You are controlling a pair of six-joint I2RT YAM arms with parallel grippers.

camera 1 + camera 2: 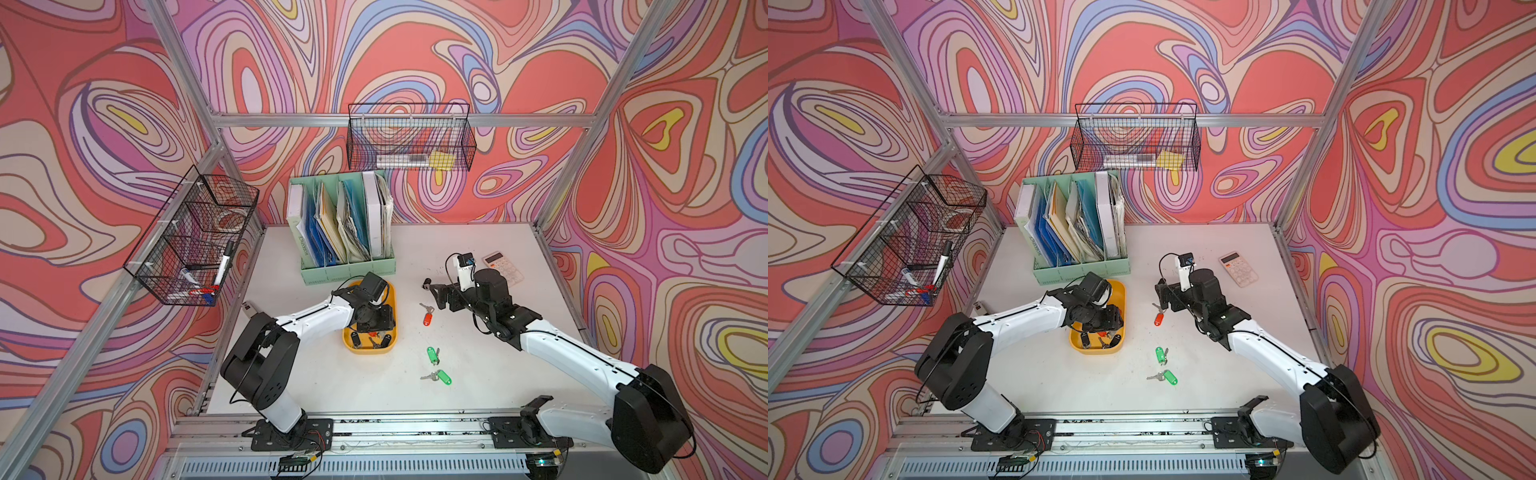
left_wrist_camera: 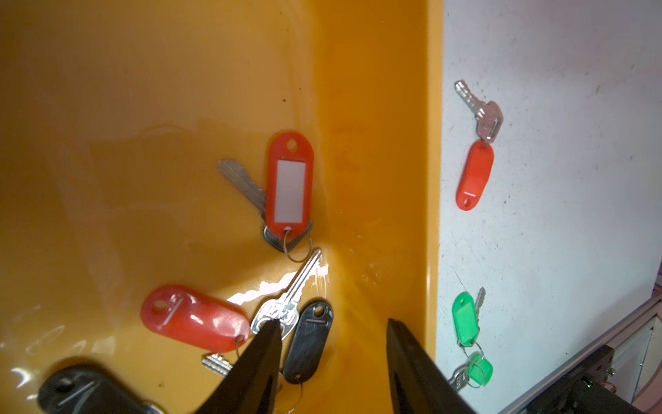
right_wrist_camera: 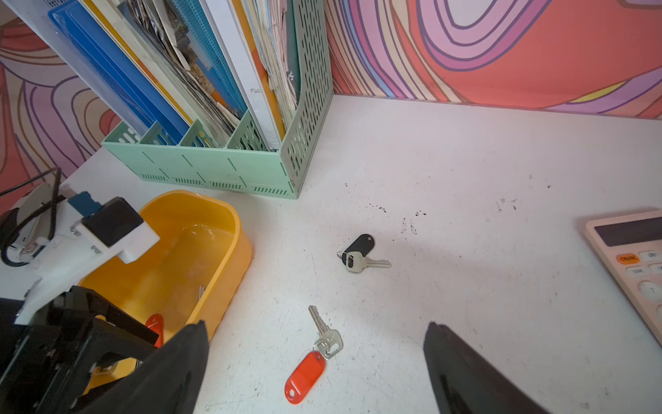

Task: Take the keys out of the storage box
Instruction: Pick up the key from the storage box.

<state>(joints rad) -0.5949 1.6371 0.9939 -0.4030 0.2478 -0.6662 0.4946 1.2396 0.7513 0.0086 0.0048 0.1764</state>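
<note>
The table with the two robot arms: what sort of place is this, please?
Probably a robot test booth dressed as an office desk. The file organizer full of folders, the calculator and the wire basket of markers suggest a desk; the metal frame and patterned walls suggest a booth.

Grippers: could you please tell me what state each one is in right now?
Left gripper: open over a black-tagged key in the storage box, gripping nothing.
Right gripper: open, empty, near a red-tagged key on the table.
</note>
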